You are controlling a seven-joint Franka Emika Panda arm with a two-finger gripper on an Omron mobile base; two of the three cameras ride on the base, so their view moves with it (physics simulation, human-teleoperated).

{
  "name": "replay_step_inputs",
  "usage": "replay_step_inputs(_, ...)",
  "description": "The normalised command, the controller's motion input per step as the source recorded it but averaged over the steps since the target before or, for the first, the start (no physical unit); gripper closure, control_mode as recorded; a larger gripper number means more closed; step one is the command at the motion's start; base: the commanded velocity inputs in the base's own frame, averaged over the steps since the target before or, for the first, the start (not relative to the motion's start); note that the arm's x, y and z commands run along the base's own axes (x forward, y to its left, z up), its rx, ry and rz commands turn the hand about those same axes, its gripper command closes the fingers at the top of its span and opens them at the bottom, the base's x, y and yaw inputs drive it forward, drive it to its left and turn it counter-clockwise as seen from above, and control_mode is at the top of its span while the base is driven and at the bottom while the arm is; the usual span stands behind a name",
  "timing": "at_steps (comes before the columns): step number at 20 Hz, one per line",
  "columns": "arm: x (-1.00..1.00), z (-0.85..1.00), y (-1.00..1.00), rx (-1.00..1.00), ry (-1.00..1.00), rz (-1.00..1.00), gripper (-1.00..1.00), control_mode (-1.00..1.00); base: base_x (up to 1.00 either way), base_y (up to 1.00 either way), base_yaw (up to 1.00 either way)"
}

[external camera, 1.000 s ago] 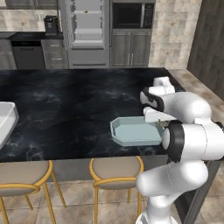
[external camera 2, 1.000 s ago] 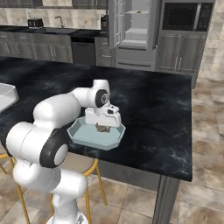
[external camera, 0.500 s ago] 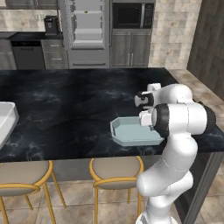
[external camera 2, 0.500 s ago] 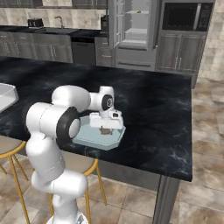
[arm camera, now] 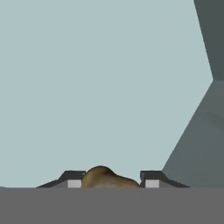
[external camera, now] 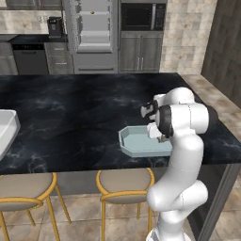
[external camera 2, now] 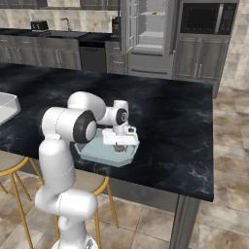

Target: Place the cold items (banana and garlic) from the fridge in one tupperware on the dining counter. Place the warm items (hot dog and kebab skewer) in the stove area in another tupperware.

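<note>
A pale blue-grey tupperware (external camera: 136, 143) (external camera 2: 97, 153) sits near the front edge of the dining counter (external camera: 70, 113) (external camera 2: 170, 121). My gripper (external camera: 157, 134) (external camera 2: 120, 145) (arm camera: 109, 183) hangs low inside its right end, pointing down at the tupperware's floor (arm camera: 109, 87). It is shut on a small brown rounded lump that looks like the garlic (arm camera: 105, 178) (external camera 2: 120, 147). The fridge (external camera: 94, 33) (external camera 2: 148, 29) stands at the back with its doors open and white shelves showing. Another tupperware (external camera: 7, 129) (external camera 2: 7, 104), white, lies at the counter's far left.
Two stools with yellow frames (external camera: 124, 181) (external camera: 23, 188) stand under the counter's front edge. A black microwave (external camera: 141, 16) sits in the grey cabinet right of the fridge. The counter's right end (external camera 2: 204, 146) drops off to tiled floor.
The arm's elbow and upper links have swung in from the right and now stand upright. The hand has stayed over the tupperware's right end, still shut on the brown lump.
</note>
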Motion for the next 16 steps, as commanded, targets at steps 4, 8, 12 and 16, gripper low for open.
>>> replay_step_inputs(4, 0.0, -0.37, 0.04, 0.0, 0.0, 0.03, -1.0, -1.0, 0.0, 0.0, 0.0)
replay_step_inputs(8, 0.0, -0.18, 0.0, 0.02, 0.0, 0.0, -1.0, -1.0, 0.0, 0.0, 0.0)
replay_step_inputs(12, -0.01, 0.0, 0.0, 0.02, 0.0, 0.01, -1.0, -1.0, 0.0, 0.0, 0.0)
replay_step_inputs(16, -0.27, 0.24, 0.06, 0.0, 0.0, 0.0, -1.0, -1.0, 0.0, 0.0, 0.0)
